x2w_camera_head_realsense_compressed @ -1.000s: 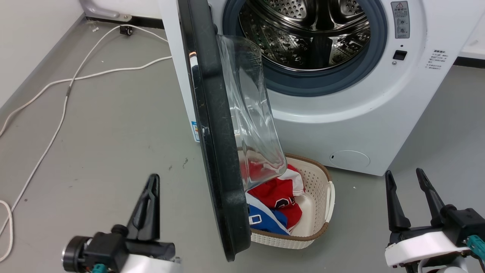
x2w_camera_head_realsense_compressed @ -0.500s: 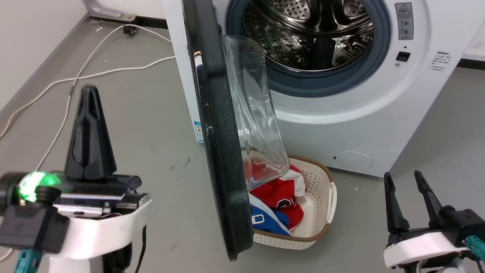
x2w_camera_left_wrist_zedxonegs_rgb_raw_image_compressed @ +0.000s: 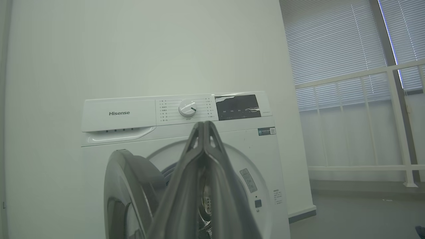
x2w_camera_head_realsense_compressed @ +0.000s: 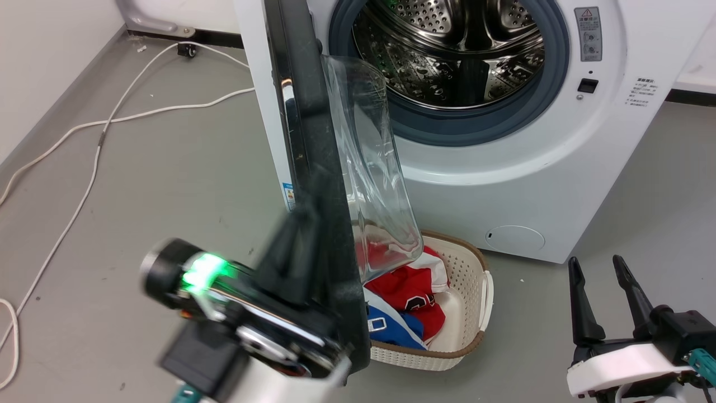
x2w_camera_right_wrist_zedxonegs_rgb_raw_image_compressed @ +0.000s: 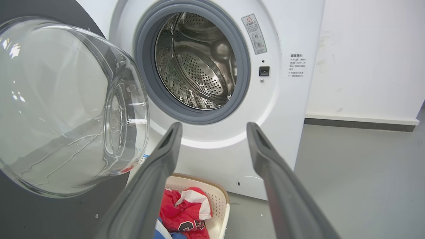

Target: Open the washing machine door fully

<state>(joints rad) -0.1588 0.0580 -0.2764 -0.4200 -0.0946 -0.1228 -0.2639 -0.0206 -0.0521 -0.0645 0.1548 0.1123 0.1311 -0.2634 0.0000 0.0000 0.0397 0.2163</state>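
A cream laundry basket (x2w_camera_head_realsense_compressed: 464, 263) is sitting on the grey floor (x2w_camera_head_realsense_compressed: 168, 184), holding red and blue clothes (x2w_camera_head_realsense_compressed: 411, 288); a white cable (x2w_camera_head_realsense_compressed: 102, 134) is trailing nearby.

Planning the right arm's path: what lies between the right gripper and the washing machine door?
Head view: a laundry basket of clothes sits between the right gripper and the washing machine door.

A grey floor (x2w_camera_head_realsense_compressed: 168, 168) is crossed at the left by a white cable (x2w_camera_head_realsense_compressed: 99, 140). The far white wall (x2w_camera_left_wrist_zedxonegs_rgb_raw_image_compressed: 132, 49) is edged by a dark skirting (x2w_camera_right_wrist_zedxonegs_rgb_raw_image_compressed: 358, 124). At the right, daylight is filtered through slatted window blinds (x2w_camera_left_wrist_zedxonegs_rgb_raw_image_compressed: 332, 39) behind a white railing (x2w_camera_left_wrist_zedxonegs_rgb_raw_image_compressed: 400, 126).
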